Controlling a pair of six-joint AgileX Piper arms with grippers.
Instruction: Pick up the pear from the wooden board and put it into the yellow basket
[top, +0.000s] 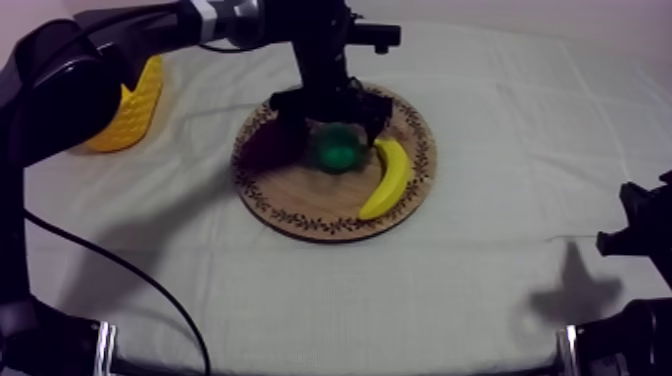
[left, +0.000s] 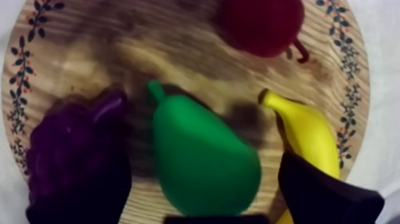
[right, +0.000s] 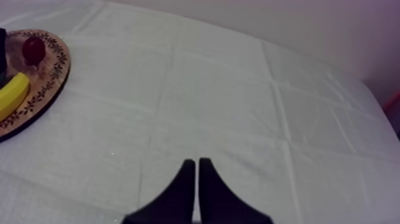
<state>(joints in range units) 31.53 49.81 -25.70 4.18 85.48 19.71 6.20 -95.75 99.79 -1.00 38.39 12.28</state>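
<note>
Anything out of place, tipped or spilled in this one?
Nothing stands out. The pear, banana, bunch of grapes and small red fruit all lie on the wooden board. The yellow basket stands on the cloth. The left gripper is open astride the pear, and the right gripper rests shut over bare cloth.

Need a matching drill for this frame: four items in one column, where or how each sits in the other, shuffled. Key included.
1. pear
2. banana
3. yellow basket
4. right gripper

A. shut, over bare cloth
B. standing on the cloth near the left arm
C. flanked by the open left gripper
D. on the wooden board, along its rim beside the pear

Pairs: 1-C, 2-D, 3-B, 4-A.
</note>
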